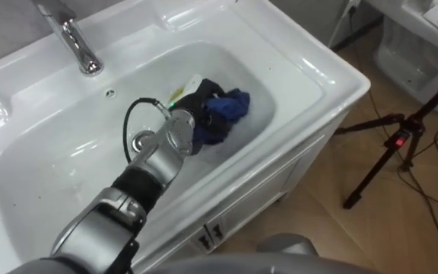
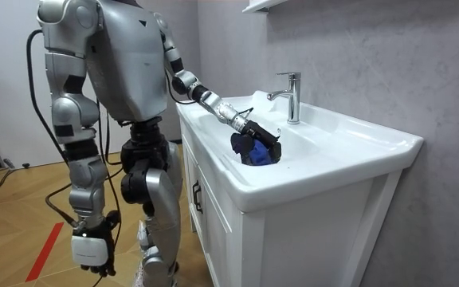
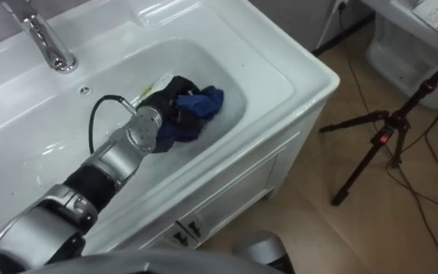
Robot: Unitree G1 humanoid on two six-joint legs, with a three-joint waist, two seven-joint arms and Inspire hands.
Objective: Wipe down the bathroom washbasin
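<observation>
The white basin [image 1: 59,160] is set in a white vanity top. My left hand [image 1: 201,97] reaches in from the lower left and lies in the basin's right part. Its dark fingers are curled round a crumpled blue cloth [image 1: 232,107], which presses on the porcelain. A small yellow-green bit [image 1: 176,94] shows beside the hand. The drain [image 1: 141,141] sits just left of my wrist. In the room view I stand at the vanity's side, left hand [image 2: 245,135] and cloth [image 2: 259,153] in the bowl. My right hand [image 2: 94,247] hangs by my thigh, fingers relaxed.
A chrome faucet [image 1: 76,44] rises behind the basin, with an overflow hole [image 1: 109,93] below it. A black tripod [image 1: 390,148] stands on the wooden floor to the right. White containers [image 1: 417,57] sit beyond it. The cabinet doors [image 2: 213,215] are below the counter.
</observation>
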